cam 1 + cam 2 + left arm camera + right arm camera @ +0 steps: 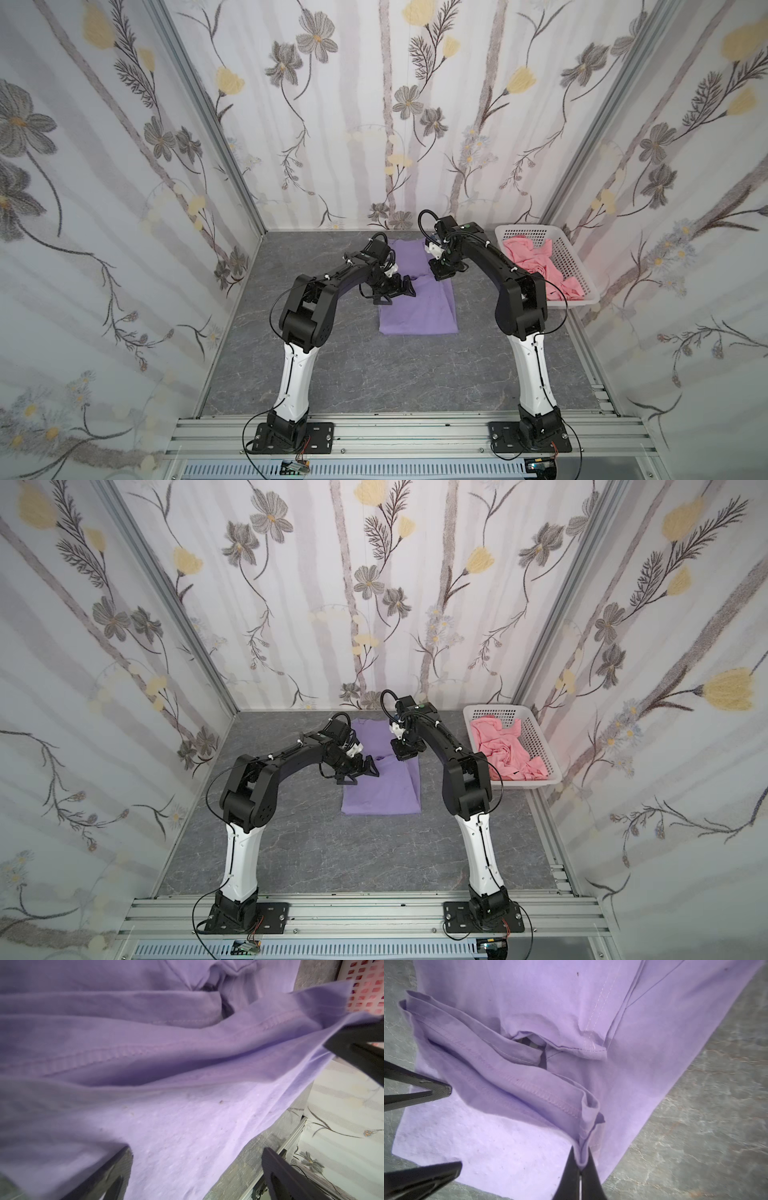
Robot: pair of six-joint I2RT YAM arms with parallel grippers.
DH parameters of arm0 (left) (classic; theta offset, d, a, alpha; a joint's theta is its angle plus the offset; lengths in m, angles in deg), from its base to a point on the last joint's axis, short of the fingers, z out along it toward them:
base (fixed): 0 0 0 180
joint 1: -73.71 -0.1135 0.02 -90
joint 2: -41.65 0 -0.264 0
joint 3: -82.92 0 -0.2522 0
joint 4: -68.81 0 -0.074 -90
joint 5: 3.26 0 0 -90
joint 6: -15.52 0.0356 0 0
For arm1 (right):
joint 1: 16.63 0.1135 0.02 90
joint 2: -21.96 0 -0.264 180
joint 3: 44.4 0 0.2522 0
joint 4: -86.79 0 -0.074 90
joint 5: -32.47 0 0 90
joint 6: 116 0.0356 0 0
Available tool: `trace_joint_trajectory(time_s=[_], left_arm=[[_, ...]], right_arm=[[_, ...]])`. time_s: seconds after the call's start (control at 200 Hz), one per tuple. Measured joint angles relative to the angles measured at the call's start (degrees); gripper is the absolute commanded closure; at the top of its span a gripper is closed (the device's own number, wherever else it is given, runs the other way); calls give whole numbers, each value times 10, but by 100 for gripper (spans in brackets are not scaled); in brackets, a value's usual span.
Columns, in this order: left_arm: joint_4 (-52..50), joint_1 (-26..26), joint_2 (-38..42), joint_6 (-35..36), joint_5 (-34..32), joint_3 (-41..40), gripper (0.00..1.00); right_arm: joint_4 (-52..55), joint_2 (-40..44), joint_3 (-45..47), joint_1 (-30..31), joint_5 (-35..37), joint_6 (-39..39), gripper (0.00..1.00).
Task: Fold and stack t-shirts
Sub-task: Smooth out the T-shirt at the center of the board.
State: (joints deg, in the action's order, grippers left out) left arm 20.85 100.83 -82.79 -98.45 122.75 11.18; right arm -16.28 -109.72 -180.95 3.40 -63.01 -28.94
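The lavender t-shirt (415,307) (380,791) lies partly folded on the grey table in both top views. My right gripper (580,1153) (441,275) is shut on a bunched hem fold at the shirt's right side. My left gripper (196,1151) (405,289) hangs open just above the shirt's (145,1053) left part, nothing between its fingers (122,1153). Those open fingers (436,1088) also show in the right wrist view beside the fold (529,1084). A crumpled salmon-pink garment (536,262) (505,746) lies in the basket.
A white perforated basket (579,270) (540,746) stands at the back right, close to the right arm (519,299). Floral walls enclose three sides. Bare grey tabletop (374,374) stretches in front of the shirt, down to the aluminium rail (415,432).
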Motion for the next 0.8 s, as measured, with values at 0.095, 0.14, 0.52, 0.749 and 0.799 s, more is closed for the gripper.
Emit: trace_joint_trajectory(time_s=[0.095, 0.14, 0.52, 0.749, 0.799], left_arm=[[1, 0, 0, 0, 0, 0, 0], [1, 0, 0, 0, 0, 0, 0], [-39, -2, 72, 30, -40, 52, 0], [-39, -11, 162, 47, -95, -52, 0], [-27, -10, 183, 47, -99, -105, 0]], right_arm=[[0, 4, 11, 0, 18, 7, 99], [0, 2, 15, 0, 26, 10, 89], [3, -51, -14, -8, 56, 30, 61], [-16, 45, 91, -8, 45, 30, 61], [-26, 82, 151, -8, 37, 29, 62]])
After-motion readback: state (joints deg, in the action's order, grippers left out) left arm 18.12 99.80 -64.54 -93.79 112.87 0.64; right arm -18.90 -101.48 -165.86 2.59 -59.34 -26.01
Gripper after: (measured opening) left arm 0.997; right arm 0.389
